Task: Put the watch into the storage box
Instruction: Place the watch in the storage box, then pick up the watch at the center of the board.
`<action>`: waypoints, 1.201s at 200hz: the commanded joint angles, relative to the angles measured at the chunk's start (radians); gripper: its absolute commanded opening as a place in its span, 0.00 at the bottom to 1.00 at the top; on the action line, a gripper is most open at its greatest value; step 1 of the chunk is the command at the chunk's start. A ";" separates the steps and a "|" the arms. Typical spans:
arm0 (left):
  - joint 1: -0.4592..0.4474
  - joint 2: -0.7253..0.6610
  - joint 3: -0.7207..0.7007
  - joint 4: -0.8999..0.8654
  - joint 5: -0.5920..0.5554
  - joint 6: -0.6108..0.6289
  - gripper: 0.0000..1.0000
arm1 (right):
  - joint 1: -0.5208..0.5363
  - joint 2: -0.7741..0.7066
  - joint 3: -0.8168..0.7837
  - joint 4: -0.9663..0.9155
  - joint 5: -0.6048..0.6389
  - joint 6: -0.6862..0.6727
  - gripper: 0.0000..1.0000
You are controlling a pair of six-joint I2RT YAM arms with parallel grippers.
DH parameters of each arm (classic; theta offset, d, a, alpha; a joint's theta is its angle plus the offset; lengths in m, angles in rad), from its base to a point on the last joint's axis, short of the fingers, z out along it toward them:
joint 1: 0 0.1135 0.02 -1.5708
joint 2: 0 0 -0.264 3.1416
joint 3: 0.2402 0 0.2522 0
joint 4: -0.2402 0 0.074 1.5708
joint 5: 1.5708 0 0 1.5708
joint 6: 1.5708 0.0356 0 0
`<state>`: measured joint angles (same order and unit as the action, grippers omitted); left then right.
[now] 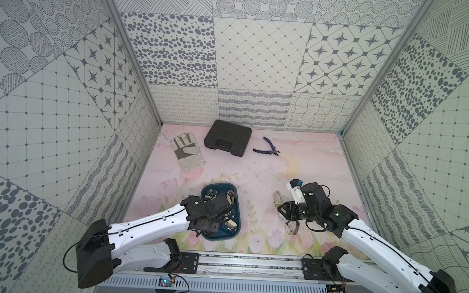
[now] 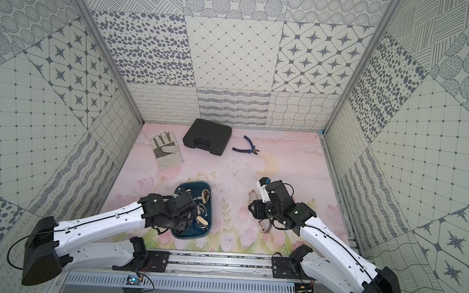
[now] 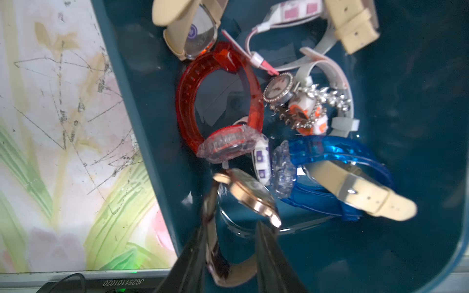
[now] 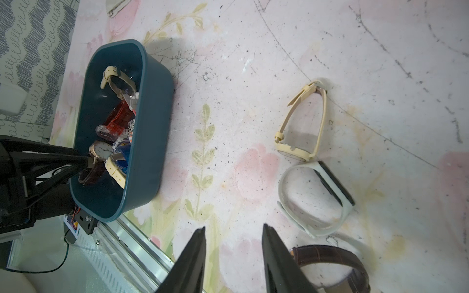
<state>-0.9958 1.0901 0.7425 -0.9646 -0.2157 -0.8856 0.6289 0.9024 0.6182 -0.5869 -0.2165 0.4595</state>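
The storage box (image 1: 223, 236) (image 2: 193, 234) is a dark teal tray (image 3: 406, 76) (image 4: 152, 142) at the front left, holding several watches, among them a red one (image 3: 218, 101) and a blue one (image 3: 330, 157). My left gripper (image 3: 232, 228) (image 4: 87, 163) reaches into it. Its jaws stand apart around the brown strap of a rose-gold watch (image 3: 250, 195) (image 4: 101, 149), and the strap leans on one finger. My right gripper (image 4: 234, 227) (image 1: 279, 210) hovers open over the mat with nothing between its fingers. Beside it lie a cream watch (image 4: 302, 126), a white band (image 4: 317, 197) and a brown-strap watch (image 4: 335, 258).
At the back of the mat stand a black hard case (image 1: 227, 138), blue-handled pliers (image 1: 267, 147) and a work glove (image 1: 186, 153). A metal rail (image 1: 249, 263) runs along the front edge. Patterned walls close in the left, right and back sides.
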 commanded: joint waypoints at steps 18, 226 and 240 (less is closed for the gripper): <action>-0.030 -0.031 0.067 -0.070 -0.068 -0.014 0.40 | 0.006 -0.001 -0.008 0.019 0.012 -0.014 0.41; 0.049 -0.215 0.067 0.268 0.051 0.230 0.37 | -0.037 0.352 0.100 -0.049 0.290 0.049 0.38; 0.053 -0.230 0.058 0.265 0.053 0.233 0.37 | -0.039 0.388 0.108 -0.045 0.288 0.044 0.38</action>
<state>-0.9592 0.8909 0.8124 -0.7425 -0.2062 -0.7147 0.5945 1.2419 0.6880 -0.6544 0.0555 0.5091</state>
